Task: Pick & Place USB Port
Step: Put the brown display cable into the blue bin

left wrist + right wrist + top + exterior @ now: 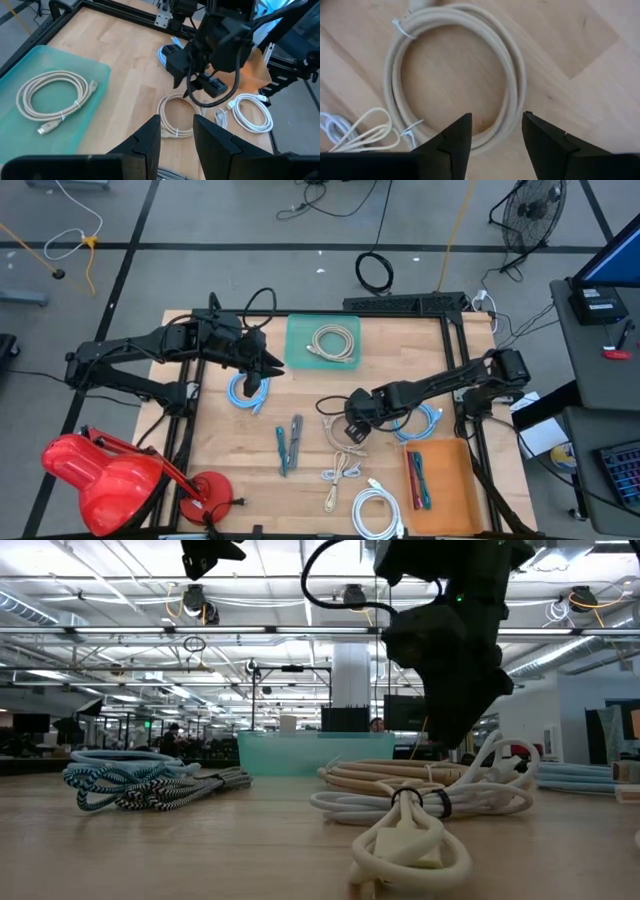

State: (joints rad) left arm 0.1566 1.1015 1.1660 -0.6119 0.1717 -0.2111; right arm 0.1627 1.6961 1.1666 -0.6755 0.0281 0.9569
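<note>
A beige cable coil (455, 75) lies flat on the wooden table, at mid-table (340, 432) in the high view. My right gripper (495, 135) is open and hovers low over it, pointing down, a finger on either side of the coil's right-hand arc as seen in the high view. A second beige coil (333, 343) lies in the teal tray (300, 358). My left gripper (177, 132) is open and raised beside that tray, above a blue braided cable (248, 390).
An orange tray (445, 455) at the right near corner holds red and teal cables. A white coil (375, 510), a cream cable (340, 475), teal and grey cables (288, 442) and a light blue cable (425, 420) lie on the table. A red lamp (100, 475) stands at the left.
</note>
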